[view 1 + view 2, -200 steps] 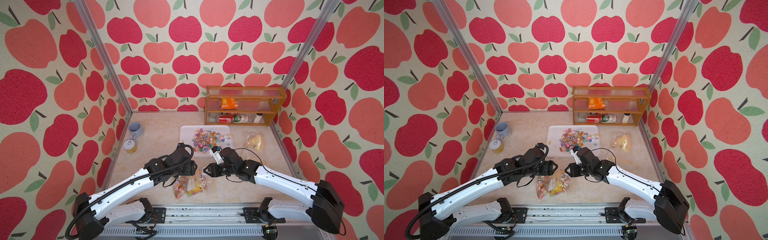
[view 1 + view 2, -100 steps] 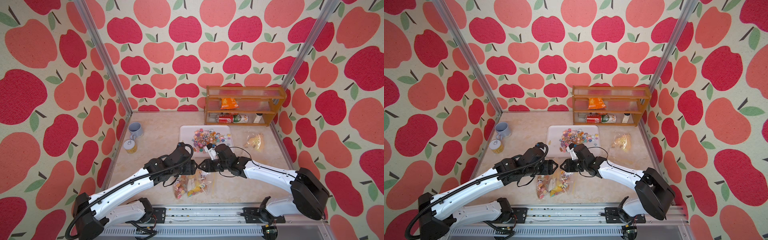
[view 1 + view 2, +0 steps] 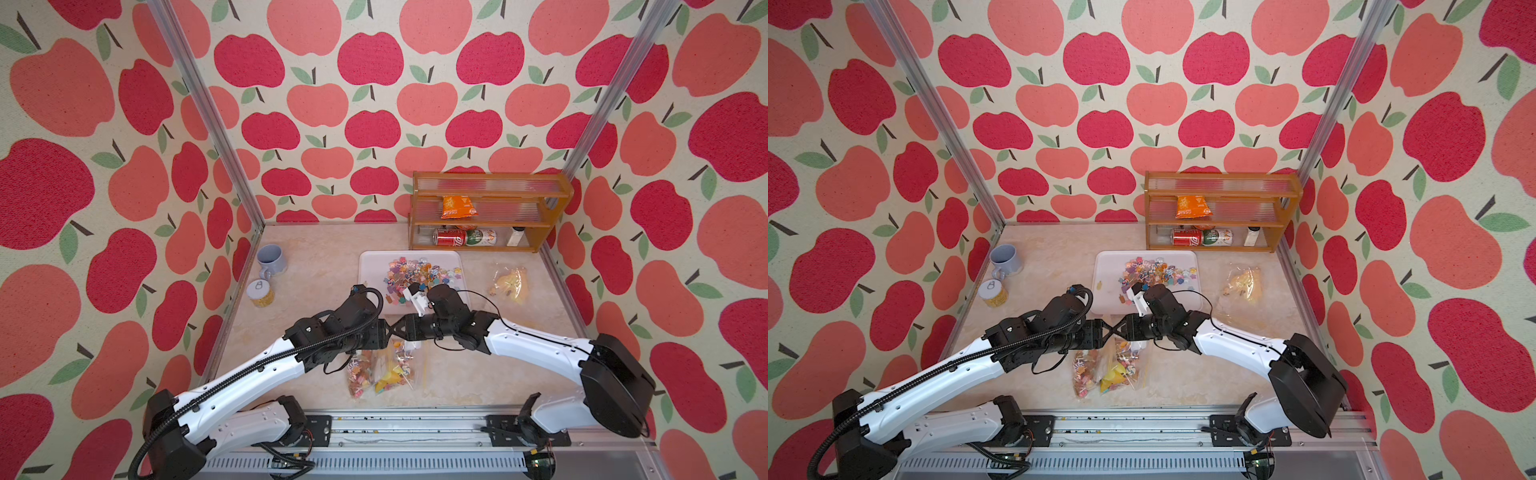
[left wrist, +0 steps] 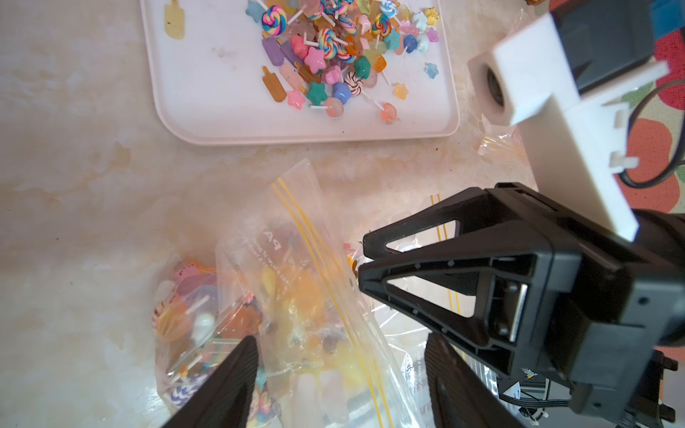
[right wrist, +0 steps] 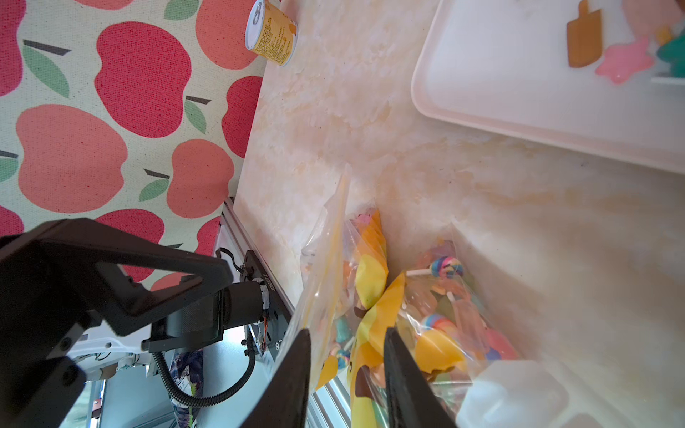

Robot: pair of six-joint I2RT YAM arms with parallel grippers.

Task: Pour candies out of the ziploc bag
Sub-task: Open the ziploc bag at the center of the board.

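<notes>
Here, ziploc bag (image 3: pixel 386 372) on the counter (image 3: pixel 311 270), candies (image 4: pixel 181 315) inside it, left tool (image 4: pixel 339 344) spread astride it, right tool (image 5: pixel 346 333) half-spread over it, grip unclear.

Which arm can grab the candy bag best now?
Probably the left. The left hand is partly open, with the bag lying right between its fingers. The right hand hangs over the bag too, but it is opened less.

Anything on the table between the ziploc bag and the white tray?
Nothing visible. In the left wrist view, bare tabletop runs from the ziploc bag to the near rim of the tray.
</notes>
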